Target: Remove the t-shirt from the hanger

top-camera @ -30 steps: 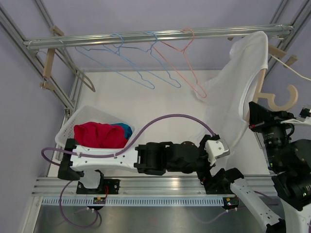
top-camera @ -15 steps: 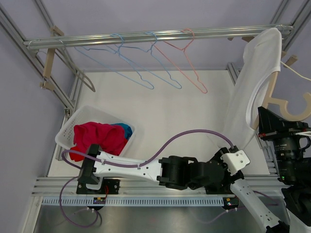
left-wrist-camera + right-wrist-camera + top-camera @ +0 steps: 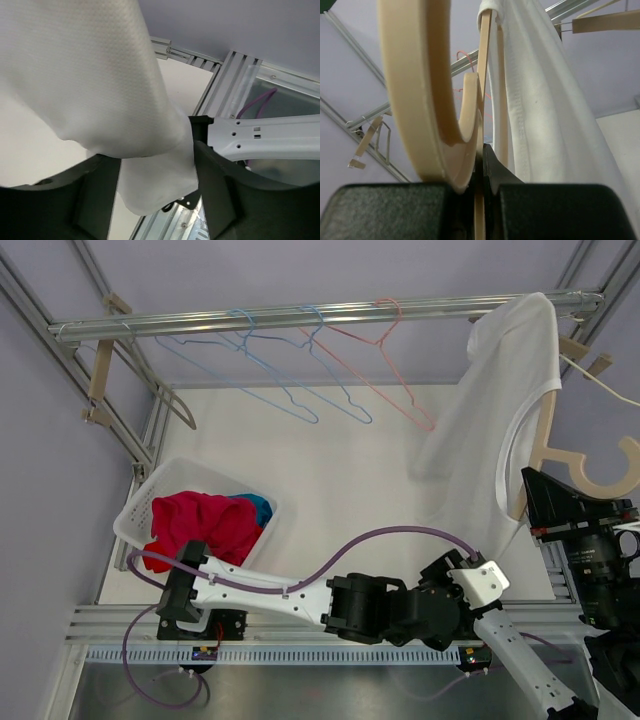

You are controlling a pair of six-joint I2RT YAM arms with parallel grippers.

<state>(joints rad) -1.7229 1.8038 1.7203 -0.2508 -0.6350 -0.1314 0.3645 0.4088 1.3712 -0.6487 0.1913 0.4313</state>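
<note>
White knit t-shirt point(image 3: 500, 410): lower edge was between the closing fingers of the left gripper point(image 3: 156, 186), the rest hung above it. Pale curved wooden hanger point(image 3: 415, 100) was clamped in the right gripper point(image 3: 481, 196), with the shirt draped just above.

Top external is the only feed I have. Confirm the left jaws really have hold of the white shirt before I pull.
Observer: The left wrist view shows the t-shirt not yet gripped between the closing left jaws, with a fold hanging below them.
Operator: Now check the right side's hold.
Observer: The right wrist view shows the right jaws closed on a thin strip of the wooden hanger, beside its broad curved hook.
Operator: Report whether the shirt is off.
Observer: No. In that view its stitched edge drapes over the top of that strip.
</note>
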